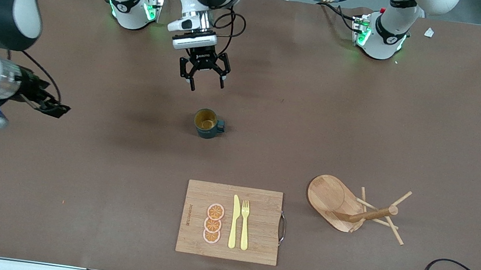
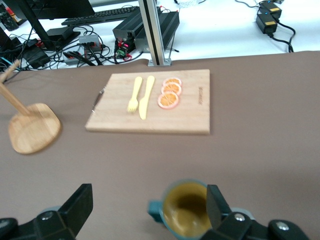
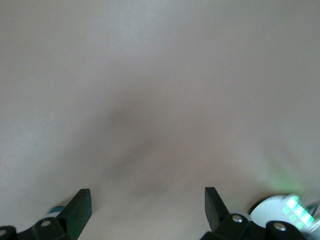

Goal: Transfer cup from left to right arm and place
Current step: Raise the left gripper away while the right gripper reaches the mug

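Here, the cup (image 1: pixel 205 123) stands upright near the middle of the table (image 1: pixel 75 187), its long axis vertical and its mouth facing up. Its loop handle (image 1: pixel 220 126) points toward the left arm's end of the table. The mug is dark teal-green outside and yellowish-brown inside; its ribbed sides barely show from this high angle.

The left claw (image 1: pixel 206 85) hangs with its fingers spread apart over bare table, just short of the cup and gripping nothing. The right claw (image 1: pixel 51 106) is held over the right arm's end of the table, well apart from the cup.

The left wrist view looks down into the cup (image 2: pixel 185 215) beside one finger of the left claw (image 2: pixel 148 202), with the handle (image 2: pixel 154 210) jutting from its side. The same view takes in the cutting board (image 2: pixel 150 120) and the base of the wooden peg rack (image 2: pixel 32 127).

The right wrist view shows the right claw (image 3: pixel 145 202) with fingers set wide and nothing between them, over plain table.

Only the front view shows the whole layout. The cutting board (image 1: pixel 193 214) lies nearer the camera than the cup, carrying a yellow knife (image 1: pixel 234 221), a fork (image 1: pixel 245 224) and three orange slices (image 1: pixel 213 223). The wooden peg rack (image 1: pixel 351 207) stands upright beside the board, toward the left arm's end.
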Controlling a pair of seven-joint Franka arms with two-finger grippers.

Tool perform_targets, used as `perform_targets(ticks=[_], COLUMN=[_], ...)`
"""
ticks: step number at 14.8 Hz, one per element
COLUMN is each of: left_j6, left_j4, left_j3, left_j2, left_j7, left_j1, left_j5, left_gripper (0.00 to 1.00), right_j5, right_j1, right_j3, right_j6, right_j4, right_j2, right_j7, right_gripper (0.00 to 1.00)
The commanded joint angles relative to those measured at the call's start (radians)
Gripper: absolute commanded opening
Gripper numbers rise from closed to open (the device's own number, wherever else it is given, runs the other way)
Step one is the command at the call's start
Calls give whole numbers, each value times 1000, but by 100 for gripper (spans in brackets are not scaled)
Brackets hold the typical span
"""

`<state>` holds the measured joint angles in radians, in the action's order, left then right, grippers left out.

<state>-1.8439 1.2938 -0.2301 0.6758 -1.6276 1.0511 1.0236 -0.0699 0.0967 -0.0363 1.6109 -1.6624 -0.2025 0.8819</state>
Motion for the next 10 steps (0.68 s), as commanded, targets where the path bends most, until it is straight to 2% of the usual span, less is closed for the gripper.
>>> perform_targets(ticks=[1, 6, 8, 10], left_j6=[-40, -115, -132, -126], left_j4=[42, 41, 39, 42], left_j3=[-8, -9, -9, -8], left_j2=[-119, -249, -285, -323], left_j7=[234, 719, 874, 1047], left_j1=[-107, -356, -472, -575], left_j5=[-138, -400, -540, -635], left_gripper=[100, 100, 100, 100], right_j5=[-27, -33, -79, -83], right_j1=[73, 239, 300, 366], right_j3=[-5, -4, -5, -5], right_j6=[49, 171, 256, 331], right_j4=[-45, -120, -154, -194], right_j2=[12, 12, 12, 12], right_j7=[275, 653, 814, 943], right_gripper=[100, 100, 100, 100])
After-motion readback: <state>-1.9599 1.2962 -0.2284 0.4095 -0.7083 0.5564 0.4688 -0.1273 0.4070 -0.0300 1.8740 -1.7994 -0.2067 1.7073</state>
